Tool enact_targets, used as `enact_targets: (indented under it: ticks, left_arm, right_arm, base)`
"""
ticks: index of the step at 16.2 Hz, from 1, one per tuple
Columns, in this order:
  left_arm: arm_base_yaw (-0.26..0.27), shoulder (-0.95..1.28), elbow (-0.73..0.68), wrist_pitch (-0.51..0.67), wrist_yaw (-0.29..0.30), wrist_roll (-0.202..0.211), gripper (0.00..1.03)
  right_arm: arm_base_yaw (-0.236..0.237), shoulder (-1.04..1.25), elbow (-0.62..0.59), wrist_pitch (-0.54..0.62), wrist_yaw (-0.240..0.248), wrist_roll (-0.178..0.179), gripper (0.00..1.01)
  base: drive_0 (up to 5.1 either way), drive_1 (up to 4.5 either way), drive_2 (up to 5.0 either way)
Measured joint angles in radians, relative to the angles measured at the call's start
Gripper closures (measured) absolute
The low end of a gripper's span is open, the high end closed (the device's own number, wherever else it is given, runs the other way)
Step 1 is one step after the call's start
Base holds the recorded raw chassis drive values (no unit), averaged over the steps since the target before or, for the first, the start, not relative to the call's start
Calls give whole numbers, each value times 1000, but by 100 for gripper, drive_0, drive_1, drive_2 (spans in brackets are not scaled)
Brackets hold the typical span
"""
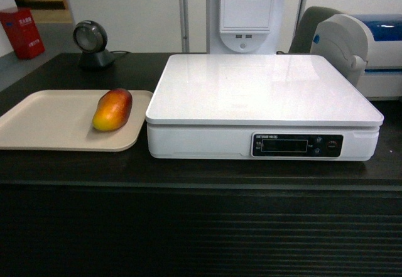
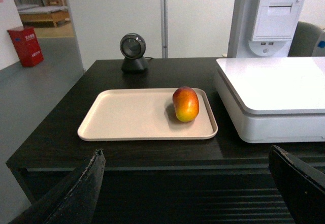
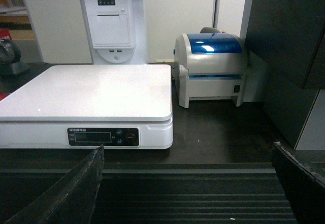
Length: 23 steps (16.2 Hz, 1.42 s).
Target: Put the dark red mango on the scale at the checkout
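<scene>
The dark red mango point(image 1: 112, 109) point(image 2: 185, 103) lies on the right part of a flat beige tray point(image 1: 44, 123) point(image 2: 132, 115), its yellow end toward me. To its right the white scale point(image 1: 264, 88) point(image 2: 274, 92) point(image 3: 86, 94) stands on the black checkout counter point(image 1: 201, 176), top bare, display panel point(image 1: 297, 145) facing me. My left gripper point(image 2: 185, 155) is open, held in front of the counter's slatted front, well short of the tray. My right gripper point(image 3: 188, 150) is also open, low before the counter at the scale's right corner. Neither arm shows in the head view.
A round black scanner point(image 1: 90, 41) point(image 2: 133, 50) stands behind the tray. A white receipt kiosk point(image 1: 246, 10) point(image 3: 116, 21) rises behind the scale. A blue-topped label printer point(image 3: 209, 66) point(image 1: 361, 44) sits to the scale's right, with a dark cabinet point(image 3: 289, 56) beyond it.
</scene>
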Motion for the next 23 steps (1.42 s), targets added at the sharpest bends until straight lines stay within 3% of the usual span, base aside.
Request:
enact_targets:
  ticks: [16, 17, 18, 19, 20, 22, 23]
  left_arm:
    - [0, 0, 0, 1, 1, 0, 5]
    - [-24, 14, 16, -63, -70, -31, 5]
    - [-142, 119, 78, -182, -282, -118, 5]
    - [-253, 243, 132, -205, -457, -205, 5]
    - [-317, 304, 158, -180, -565, -263, 5]
    - [-355, 368, 200, -98, -750, -315, 5]
    - [-338, 396, 225, -52, -751, -315, 5]
  right_arm:
    - [0, 0, 0, 4, -1, 0, 3]
    - [0, 0, 0, 4, -1, 0, 3]
    - [0, 0, 0, 3, 0, 0, 3]
    - [0, 0, 0, 3, -2, 0, 3]
    - [0, 0, 0, 5, -3, 0, 3]
    - [0, 0, 0, 3, -2, 0, 3]
    - [0, 0, 0, 4, -1, 0, 3]
  base:
    - [0, 0, 0]
    - [0, 0, 0]
    - [0, 0, 0]
    - [0, 0, 0]
    - [0, 0, 0]
    - [0, 0, 0]
    - [0, 0, 0]
